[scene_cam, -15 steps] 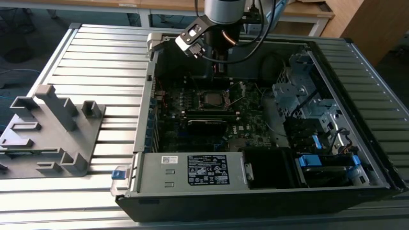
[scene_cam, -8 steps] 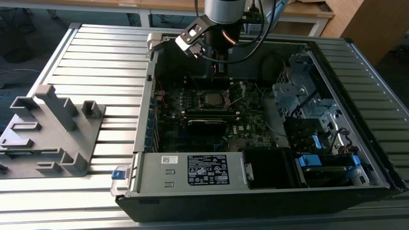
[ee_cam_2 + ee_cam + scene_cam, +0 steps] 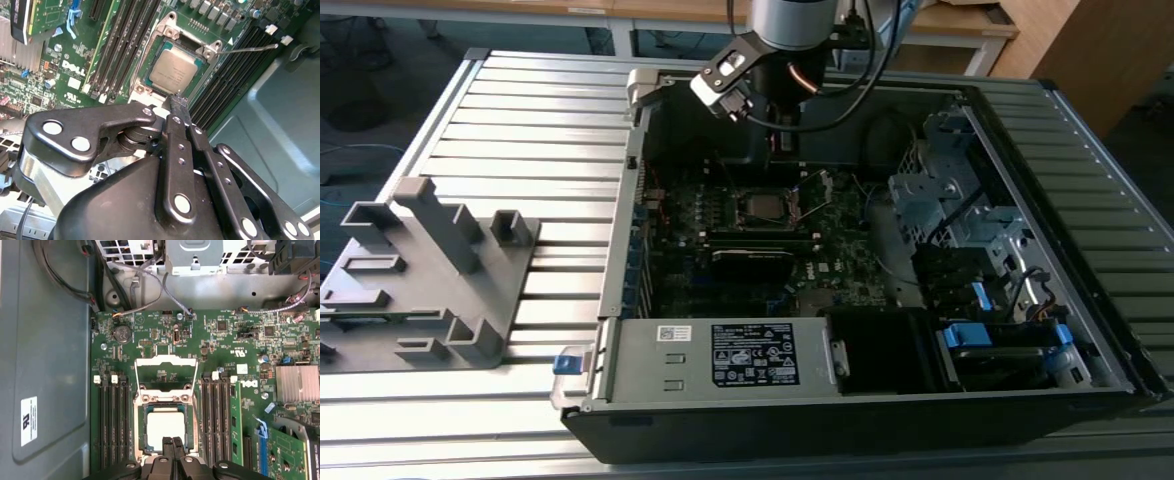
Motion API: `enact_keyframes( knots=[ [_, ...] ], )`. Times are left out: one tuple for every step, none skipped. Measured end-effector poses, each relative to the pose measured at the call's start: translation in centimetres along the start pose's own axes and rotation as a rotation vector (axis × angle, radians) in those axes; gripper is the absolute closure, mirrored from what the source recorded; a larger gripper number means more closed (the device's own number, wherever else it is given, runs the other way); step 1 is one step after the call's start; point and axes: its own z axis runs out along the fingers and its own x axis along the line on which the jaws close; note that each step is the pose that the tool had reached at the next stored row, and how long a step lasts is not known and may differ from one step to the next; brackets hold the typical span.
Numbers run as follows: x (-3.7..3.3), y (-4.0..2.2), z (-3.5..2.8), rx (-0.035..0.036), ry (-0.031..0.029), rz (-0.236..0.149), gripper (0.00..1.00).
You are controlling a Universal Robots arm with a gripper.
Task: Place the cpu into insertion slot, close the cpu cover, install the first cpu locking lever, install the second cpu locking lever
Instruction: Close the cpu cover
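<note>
The cpu (image 3: 165,424) lies flat in the insertion slot (image 3: 140,427) on the green motherboard, its silver-grey top showing (image 3: 173,70). The cpu cover (image 3: 165,360) is swung open, its silver frame lying back beyond the slot. A thin locking lever (image 3: 248,48) sticks out free beside the slot. My gripper (image 3: 173,441) hovers just above the chip's near edge, shut, with nothing between its fingers (image 3: 178,103). In the exterior view the gripper (image 3: 778,140) hangs over the far part of the open computer case, above the slot (image 3: 767,207).
Long black memory slots (image 3: 110,425) flank the socket on both sides. A finned heat sink (image 3: 297,383) and cables (image 3: 145,280) sit nearby. A grey fixture (image 3: 427,280) stands on the table at the exterior view's left. Power supply (image 3: 720,350) and drive cage (image 3: 947,190) fill the case.
</note>
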Motion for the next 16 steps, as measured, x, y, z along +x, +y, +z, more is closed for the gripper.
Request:
enact_keyframes(
  knots=[
    [0.00,0.14,0.01,0.0000,0.0001,0.000,0.89],
    [0.01,0.25,0.02,0.0000,0.0001,0.000,0.89],
    [0.01,0.33,0.02,-0.0001,0.0002,0.000,0.89],
    [0.01,0.33,0.02,-0.0001,0.0002,0.000,0.89],
    [0.01,0.34,0.02,-0.0001,0.0002,0.000,0.89],
    [0.01,0.34,0.02,-0.0001,0.0001,0.000,0.89],
    [0.01,0.34,-0.01,0.0000,-0.0001,0.000,0.89],
    [0.02,0.35,-0.09,0.0001,-0.0002,0.000,0.89],
    [0.02,0.35,-0.17,-0.0001,0.0000,0.000,0.89],
    [0.02,0.35,-0.24,-0.0001,0.0001,0.000,0.89],
    [0.02,0.36,-0.25,-0.0001,0.0002,0.000,0.89],
    [0.02,0.36,-0.25,-0.0001,0.0002,0.000,0.89],
    [0.02,0.36,-0.24,-0.0002,0.0003,0.000,0.89],
    [0.02,0.36,-0.25,-0.0002,0.0003,0.000,0.89],
    [0.02,0.36,-0.26,-0.0001,0.0001,0.000,0.89],
    [0.02,0.36,-0.26,-0.0001,0.0001,0.000,0.89]
  ],
)
